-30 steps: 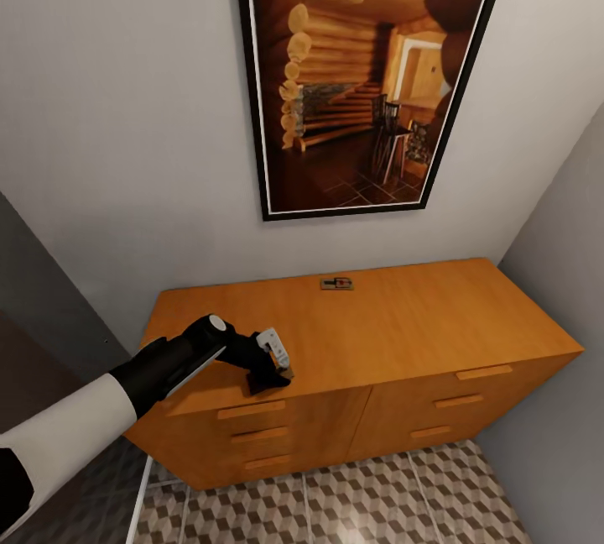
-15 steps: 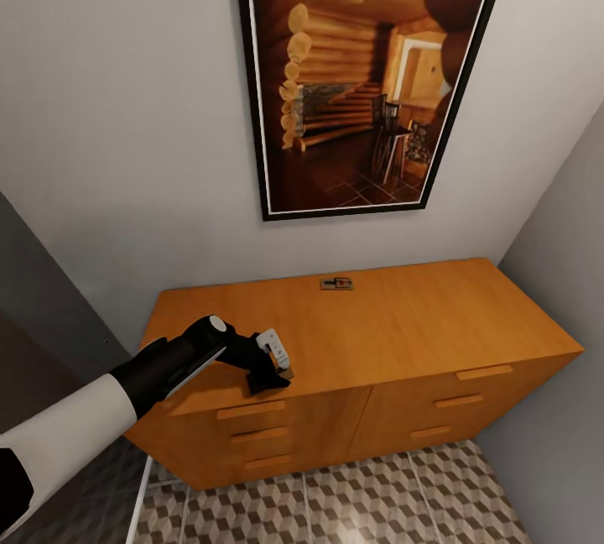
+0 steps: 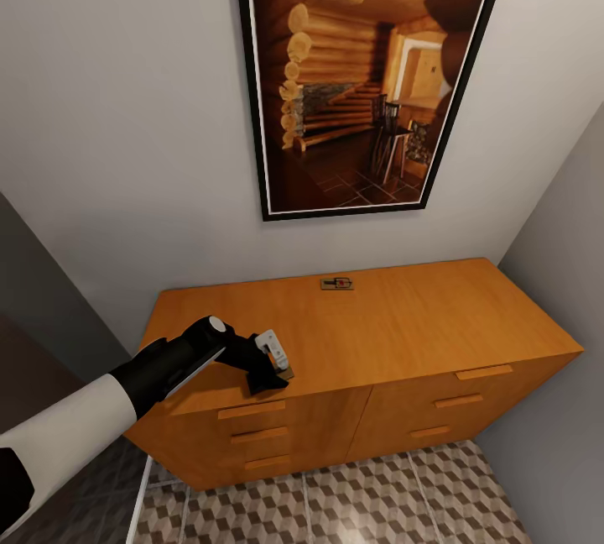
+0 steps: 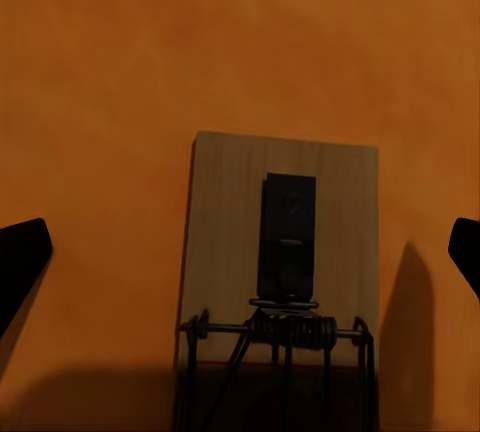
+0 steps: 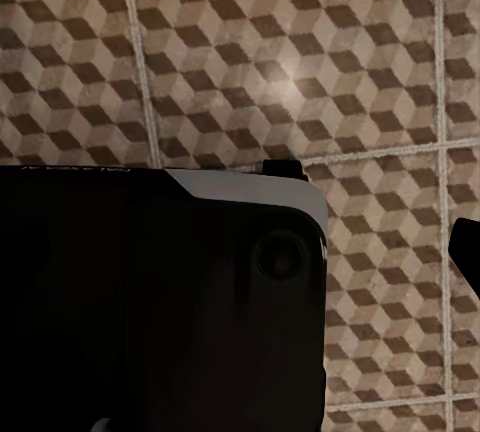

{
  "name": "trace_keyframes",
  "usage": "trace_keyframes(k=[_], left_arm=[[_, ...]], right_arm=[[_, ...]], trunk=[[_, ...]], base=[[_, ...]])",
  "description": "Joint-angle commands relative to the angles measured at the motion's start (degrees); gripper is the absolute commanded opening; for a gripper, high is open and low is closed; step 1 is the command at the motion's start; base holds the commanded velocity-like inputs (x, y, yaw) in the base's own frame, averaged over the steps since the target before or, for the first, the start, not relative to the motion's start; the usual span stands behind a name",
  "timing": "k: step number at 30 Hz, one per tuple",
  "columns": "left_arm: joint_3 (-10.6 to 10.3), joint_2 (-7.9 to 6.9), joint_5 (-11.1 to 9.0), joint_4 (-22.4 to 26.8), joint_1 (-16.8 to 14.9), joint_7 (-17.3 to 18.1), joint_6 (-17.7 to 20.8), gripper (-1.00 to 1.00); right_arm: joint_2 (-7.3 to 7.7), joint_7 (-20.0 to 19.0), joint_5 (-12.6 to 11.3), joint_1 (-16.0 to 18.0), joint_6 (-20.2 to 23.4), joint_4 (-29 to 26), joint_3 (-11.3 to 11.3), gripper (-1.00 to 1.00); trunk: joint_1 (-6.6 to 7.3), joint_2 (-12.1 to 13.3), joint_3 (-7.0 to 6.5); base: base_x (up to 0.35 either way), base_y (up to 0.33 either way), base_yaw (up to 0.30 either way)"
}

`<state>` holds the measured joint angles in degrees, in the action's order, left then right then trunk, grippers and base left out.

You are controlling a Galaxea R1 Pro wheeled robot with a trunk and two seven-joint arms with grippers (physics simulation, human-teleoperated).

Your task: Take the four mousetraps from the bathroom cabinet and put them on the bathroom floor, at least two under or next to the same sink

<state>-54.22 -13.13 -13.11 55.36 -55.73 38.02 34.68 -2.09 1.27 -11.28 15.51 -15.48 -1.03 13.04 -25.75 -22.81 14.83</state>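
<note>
One mousetrap (image 3: 336, 283) lies at the back of the cabinet (image 3: 403, 334) top, near the wall. A second mousetrap (image 4: 282, 252), a tan board with dark wire spring, lies near the cabinet's front edge. My left gripper (image 3: 283, 373) hovers just above it, open, with its dark fingertips (image 4: 22, 260) standing wide on either side of the board and not touching it. In the right wrist view one dark fingertip (image 5: 468, 250) of my right gripper shows far out at the edge, above the cube-patterned bathroom floor (image 5: 330, 52).
A large framed picture (image 3: 361, 74) hangs on the wall above the cabinet. Grey walls close in on both sides. Cube-patterned tiles (image 3: 352, 510) run along the cabinet's foot. A dark part of the robot's body (image 5: 150, 302) covers much of the right wrist view.
</note>
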Motion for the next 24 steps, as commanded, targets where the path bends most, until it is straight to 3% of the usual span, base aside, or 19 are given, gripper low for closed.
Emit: trace_keyframes(k=[1,18,24], left_arm=[[-0.2,-0.05,-0.45,-0.05,-0.09,-0.14,0.39,1.0],[-1.24,-0.05,0.16,-1.11,-0.09,-0.15,0.39,1.0],[-2.54,-0.05,0.33,-2.45,-0.09,-0.22,0.32,1.0]], right_arm=[[-0.02,0.13,-0.53,0.05,-0.23,0.06,0.49,1.0],[-0.02,0.13,-0.57,0.05,-0.22,0.06,0.49,1.0],[-0.02,0.13,-0.55,0.05,-0.24,0.06,0.49,1.0]], trunk=[[-0.03,-0.11,0.11],[-0.03,-0.11,0.11],[-0.03,-0.11,0.11]], base=[[0.0,0.0,0.0],[0.0,0.0,0.0],[0.0,0.0,0.0]])
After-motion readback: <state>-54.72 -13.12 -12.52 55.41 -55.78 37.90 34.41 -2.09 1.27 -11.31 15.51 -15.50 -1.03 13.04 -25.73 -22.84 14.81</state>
